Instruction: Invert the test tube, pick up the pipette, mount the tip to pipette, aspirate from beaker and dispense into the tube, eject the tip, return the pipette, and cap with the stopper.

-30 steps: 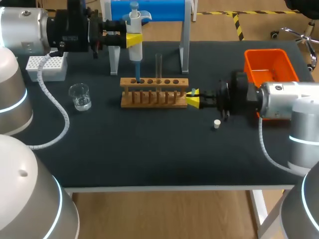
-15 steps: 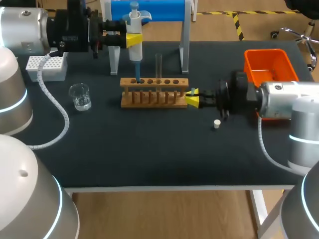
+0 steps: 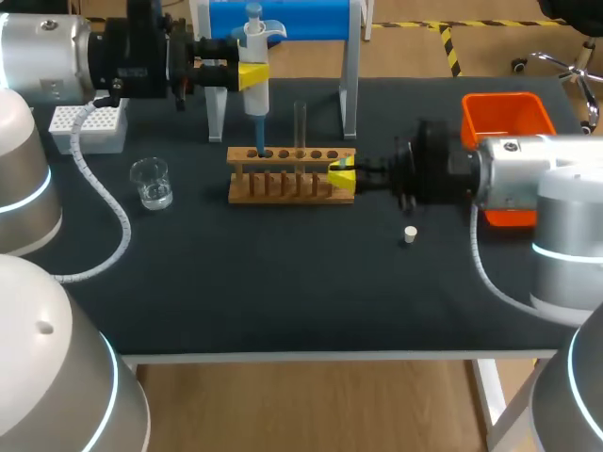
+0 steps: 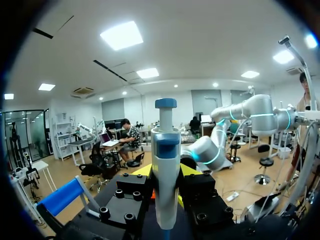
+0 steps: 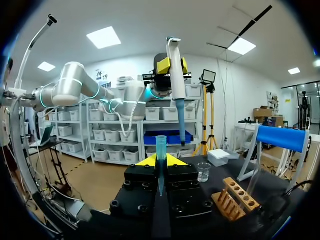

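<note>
The left gripper (image 3: 252, 75) is clamping the pipette (image 3: 257, 99) upright at 11 o'clock; the right gripper (image 3: 341, 178) is pinching 1 blue tip (image 5: 161, 150), likely for mounting.

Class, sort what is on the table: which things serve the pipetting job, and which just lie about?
Job: pipette in left gripper, tip in right gripper, test tube, beaker, stopper.
Lying about, not named in the task: wooden rack, white tip box, orange bin, blue stand.
</note>
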### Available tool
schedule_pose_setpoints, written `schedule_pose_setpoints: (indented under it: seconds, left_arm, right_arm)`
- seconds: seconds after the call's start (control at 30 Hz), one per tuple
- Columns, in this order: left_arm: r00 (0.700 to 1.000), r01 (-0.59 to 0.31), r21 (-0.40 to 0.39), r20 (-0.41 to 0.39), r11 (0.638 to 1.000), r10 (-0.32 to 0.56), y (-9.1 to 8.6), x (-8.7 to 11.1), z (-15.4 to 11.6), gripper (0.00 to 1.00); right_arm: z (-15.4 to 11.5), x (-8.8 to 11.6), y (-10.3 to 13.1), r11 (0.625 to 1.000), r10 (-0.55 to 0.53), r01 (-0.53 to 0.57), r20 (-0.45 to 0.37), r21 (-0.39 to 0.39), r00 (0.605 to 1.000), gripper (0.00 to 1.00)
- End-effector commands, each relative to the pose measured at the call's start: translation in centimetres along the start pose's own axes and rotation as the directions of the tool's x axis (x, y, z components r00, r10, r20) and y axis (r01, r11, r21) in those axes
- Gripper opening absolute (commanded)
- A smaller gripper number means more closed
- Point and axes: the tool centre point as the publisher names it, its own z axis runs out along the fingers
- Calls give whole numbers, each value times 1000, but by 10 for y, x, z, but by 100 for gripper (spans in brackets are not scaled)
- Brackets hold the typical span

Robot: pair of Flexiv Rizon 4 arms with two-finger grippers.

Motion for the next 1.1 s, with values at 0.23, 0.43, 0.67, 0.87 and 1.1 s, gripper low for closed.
schedule_pose_setpoints:
  seconds: [0.23,0.43,0.67,0.87,1.1]
  left_arm:
    - [1000,-1,2,-1,1000,1,0,0,-1,0]
    - [1000,-1,2,-1,1000,1,0,0,-1,0]
    - [1000,-1,2,-1,1000,1,0,0,-1,0]
    - [1000,-1,2,-1,1000,1,0,0,-1,0]
    - [1000,-1,2,-1,1000,1,0,0,-1,0]
  right_arm:
    - [41,-8,-12,1000,1,-1,4,-2,1000,0]
    - [58,-16,-22,1000,0,0,-4,9,1000,0]
    - [70,-26,-34,1000,4,-4,-9,19,1000,0]
    - [75,-30,-36,1000,12,-12,-9,19,1000,0]
    - [81,-35,-43,999,17,-16,-20,28,1000,0]
